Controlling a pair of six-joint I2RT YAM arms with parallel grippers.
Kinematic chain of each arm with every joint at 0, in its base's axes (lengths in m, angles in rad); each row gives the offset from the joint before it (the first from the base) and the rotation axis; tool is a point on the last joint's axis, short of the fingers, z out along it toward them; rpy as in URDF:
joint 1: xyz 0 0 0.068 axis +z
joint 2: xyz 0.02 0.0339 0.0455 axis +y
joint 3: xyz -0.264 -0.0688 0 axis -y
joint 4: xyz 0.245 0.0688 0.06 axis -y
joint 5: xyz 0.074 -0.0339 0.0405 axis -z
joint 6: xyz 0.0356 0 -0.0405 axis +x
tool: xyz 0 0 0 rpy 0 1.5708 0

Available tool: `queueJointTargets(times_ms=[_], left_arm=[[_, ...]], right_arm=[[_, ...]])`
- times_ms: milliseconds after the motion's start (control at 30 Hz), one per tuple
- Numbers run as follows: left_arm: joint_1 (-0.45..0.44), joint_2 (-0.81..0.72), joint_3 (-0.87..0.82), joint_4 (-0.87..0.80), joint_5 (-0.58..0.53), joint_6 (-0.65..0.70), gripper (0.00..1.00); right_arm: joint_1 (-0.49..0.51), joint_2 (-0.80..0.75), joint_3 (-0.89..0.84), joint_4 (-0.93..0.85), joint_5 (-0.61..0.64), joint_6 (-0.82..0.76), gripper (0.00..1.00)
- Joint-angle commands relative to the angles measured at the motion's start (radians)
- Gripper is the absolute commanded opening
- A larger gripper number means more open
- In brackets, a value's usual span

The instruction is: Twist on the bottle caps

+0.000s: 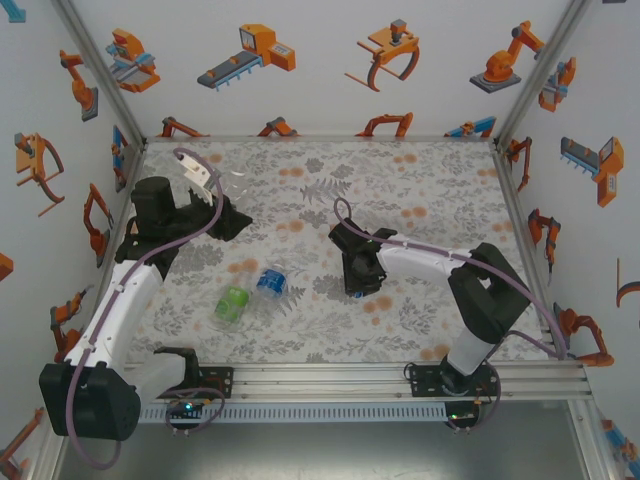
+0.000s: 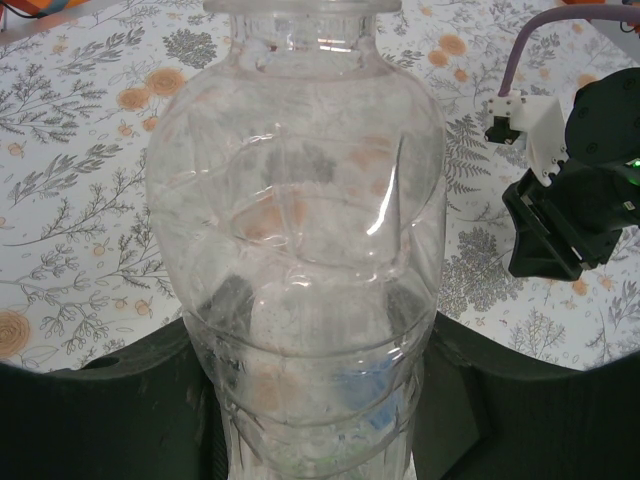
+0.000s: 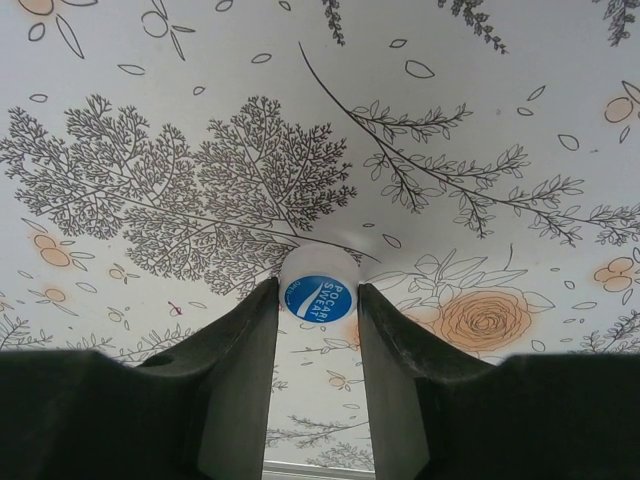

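Observation:
My left gripper (image 1: 222, 212) (image 2: 320, 400) is shut on a clear, unlabelled bottle (image 2: 300, 230) (image 1: 228, 186), held at the back left with its open neck pointing away from the wrist. My right gripper (image 1: 360, 284) (image 3: 318, 300) is low over the table, part open around a small white bottle cap (image 3: 317, 290) with a blue printed top, one finger on each side. Two more bottles lie on the table in front of the arms: the green-label bottle (image 1: 232, 303) and the blue-label bottle (image 1: 270, 282), side by side.
The floral table mat (image 1: 420, 190) runs to the aluminium frame and printed walls. In the left wrist view the right arm's black gripper body (image 2: 570, 210) sits to the right of the held bottle. An aluminium rail (image 1: 330, 378) runs along the near edge.

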Motion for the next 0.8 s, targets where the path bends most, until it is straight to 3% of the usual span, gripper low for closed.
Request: queueJointTargets(times_ms=[0,767], left_arm=[[0.004,0.003,0.015,0.015,0.022,-0.001,0.09],[0.004,0.010,0.016,0.020,0.032,-0.007,0.09]], right_arm=[[0.006,0.013,0.024,0.003,0.006,0.010,0.36],[0.006,0.025,0.028,0.001,0.002,0.009,0.37]])
